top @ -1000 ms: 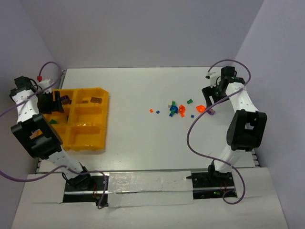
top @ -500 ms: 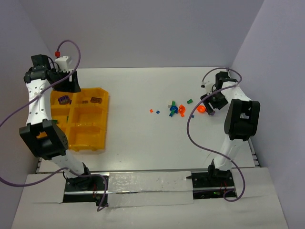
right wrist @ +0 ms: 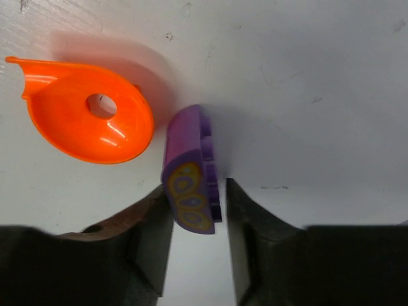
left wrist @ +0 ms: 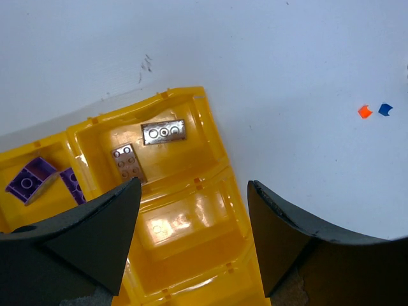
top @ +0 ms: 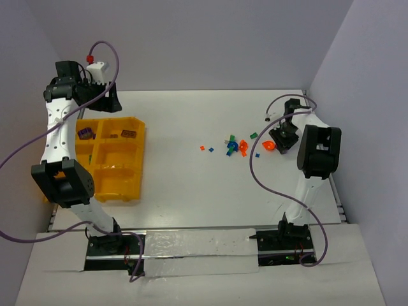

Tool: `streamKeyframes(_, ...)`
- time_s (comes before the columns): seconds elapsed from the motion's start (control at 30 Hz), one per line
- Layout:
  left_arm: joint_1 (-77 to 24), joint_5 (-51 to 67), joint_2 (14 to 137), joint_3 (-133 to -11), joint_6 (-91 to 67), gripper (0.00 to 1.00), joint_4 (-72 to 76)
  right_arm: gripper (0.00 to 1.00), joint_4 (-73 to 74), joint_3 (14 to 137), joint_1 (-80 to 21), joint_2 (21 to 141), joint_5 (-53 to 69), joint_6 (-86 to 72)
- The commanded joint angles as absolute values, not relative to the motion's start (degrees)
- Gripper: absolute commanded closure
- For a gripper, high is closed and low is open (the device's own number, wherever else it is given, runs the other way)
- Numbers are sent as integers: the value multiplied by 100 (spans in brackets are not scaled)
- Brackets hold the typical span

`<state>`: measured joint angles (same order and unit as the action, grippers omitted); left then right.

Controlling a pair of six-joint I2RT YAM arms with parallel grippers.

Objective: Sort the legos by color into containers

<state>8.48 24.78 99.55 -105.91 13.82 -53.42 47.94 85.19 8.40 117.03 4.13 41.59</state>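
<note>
Operator: Tray (top: 118,182) is sitting at the near left of the counter (top: 191,204), yes? Where are the legos lying?

Observer: Most legos (top: 234,147) are lying loose right of centre, well apart from the yellow tray. The overhead view is showing them only as coloured specks. A few are already resting in the tray's far bins.

Operator: What is the right wrist view adding?

Observer: It is showing a purple piece (right wrist: 190,172) lying on the counter just beside an orange dish-shaped piece (right wrist: 89,121) with a hole through it. The purple piece is carrying a printed yellow pattern of ovals. The right jaws are standing narrow on either side of it, fingers (right wrist: 150,242) hugging it closely; whether they are actually pinching it I cannot tell. The right arm (top: 317,153) is folding over, wrist pointing down at the counter.

Operator: And farther back?

Observer: The left arm (top: 57,131) is reaching up and back, carrying the left jaws raised near the tray's far edge, gaping wide and gripping nothing. Its wrist view is looking down on two dull brownish bricks (left wrist: 164,132) in the far right bin and purple bricks (left wrist: 32,182) in the bin beside it. It is also catching an orange bit (left wrist: 364,111) and a blue bit (left wrist: 385,109) lying just beside each other on the counter.
</note>
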Motion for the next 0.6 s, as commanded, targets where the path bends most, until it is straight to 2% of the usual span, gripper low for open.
streamKeyframes(0.0, 800, 2620, 9984, -10881, 1321, 23, -5223, 64, 4600, 8710, 838, 11863, 440, 4481)
streamKeyframes(0.1, 803, 2694, 9970, -10870, 1273, 23, -5111, 74, 4654, 8687, 853, 11878, 439, 4580)
streamKeyframes(0.17, 800, 2753, 9925, -10785, 1209, 24, -4941, 89, 4743, 8649, 883, 11772, 485, 4708)
streamKeyframes(0.2, 800, 2766, 9905, -10753, 1169, 24, -4876, 92, 4772, 8622, 922, 11673, 497, 4736)
streamKeyframes(0.33, 809, 2976, 9898, -10772, 778, 21, -4519, 99, 5107, 8957, 1078, 11200, 863, 4918)
streamKeyframes(0.47, 754, 4102, 10039, -11118, 149, 17, -4237, 100, 5293, 9592, 915, 10751, 1907, 4885)
streamKeyframes(0.57, 558, 4494, 10088, -11239, -402, 15, -3852, 100, 5187, 10250, 311, 10661, 2592, 4421)
